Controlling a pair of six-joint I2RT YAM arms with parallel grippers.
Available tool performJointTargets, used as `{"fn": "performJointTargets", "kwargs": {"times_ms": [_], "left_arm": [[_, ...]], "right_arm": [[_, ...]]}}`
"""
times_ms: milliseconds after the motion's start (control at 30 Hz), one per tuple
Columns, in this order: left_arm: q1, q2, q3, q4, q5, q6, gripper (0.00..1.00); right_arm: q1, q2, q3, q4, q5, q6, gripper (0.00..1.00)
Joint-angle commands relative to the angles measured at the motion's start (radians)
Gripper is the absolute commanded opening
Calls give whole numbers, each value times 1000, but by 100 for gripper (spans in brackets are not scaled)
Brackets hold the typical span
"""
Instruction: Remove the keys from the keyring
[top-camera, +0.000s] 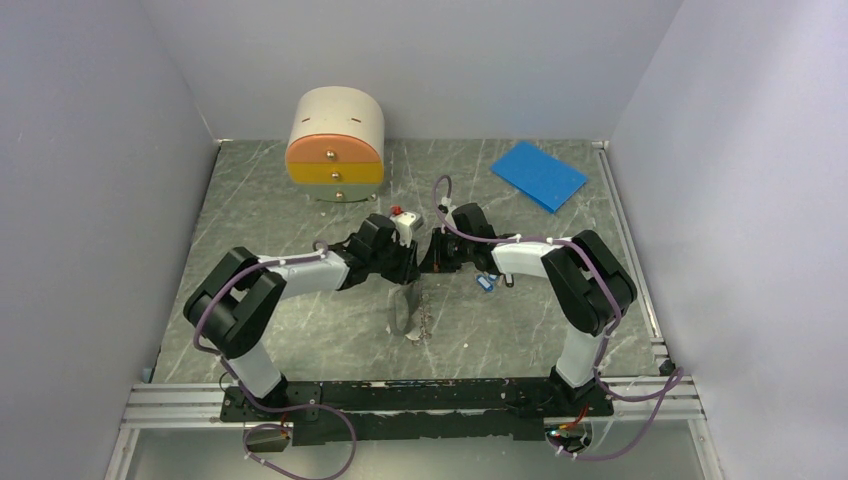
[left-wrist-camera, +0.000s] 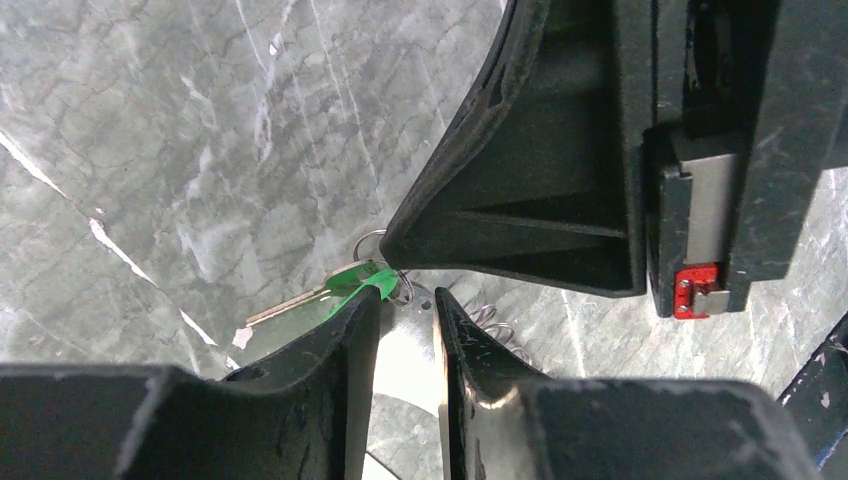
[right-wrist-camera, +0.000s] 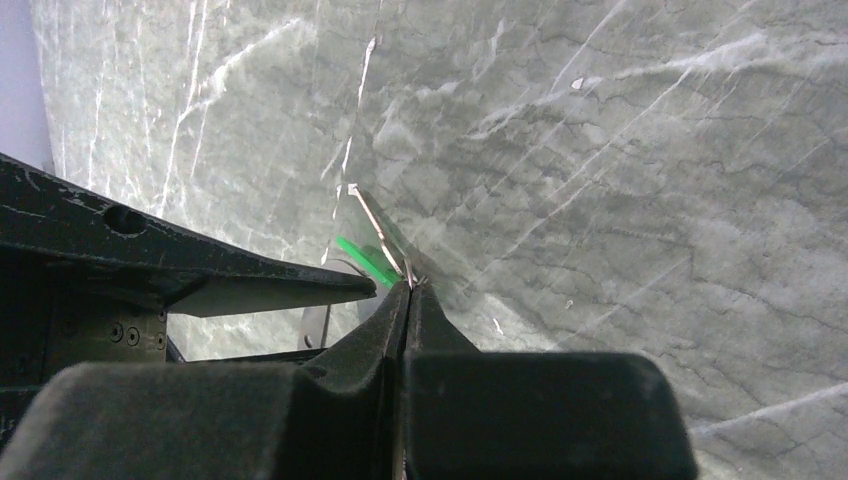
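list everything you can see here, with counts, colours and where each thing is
drawer box: one, cream with orange and yellow drawers, back left of the table
flat sheet: one, blue, back right
small tags: three, two blue and one black, by the right arm
the keys: two, with green heads, mid-table between the grippers
the keyring: one, thin grey metal, at the right gripper's tips
table: one, grey-green marble look
left gripper: one, black, open, beside the green heads
right gripper: one, black, shut on the keyring
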Motion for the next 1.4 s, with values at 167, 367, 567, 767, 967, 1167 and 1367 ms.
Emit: {"fn": "performJointTargets", "kwargs": {"times_ms": [167, 367, 567, 767, 967, 1167, 1367], "left_arm": [[-5, 32, 48, 15, 10, -21, 32], [-5, 52, 64, -25, -20, -15, 32], [-6, 60, 60, -19, -30, -20, 31], [-6, 38, 41, -8, -37, -12, 31], [-6, -3, -24, 93, 0, 7, 34], [-6, -29, -85, 203, 41, 39, 36], [-18, -43, -124, 292, 62, 68, 38]], "right_arm": [[3, -32, 13, 8, -5, -10, 0], [-1, -35, 13, 1, -14, -34, 0], [-1, -40, 8, 19, -45, -25, 0], [-1, -54, 16, -18, -24, 2, 0], [-1, -73, 38, -101, 40, 47, 0], [-1, -76, 53, -131, 63, 66, 0], [1, -75, 60, -131, 63, 69, 0]]}}
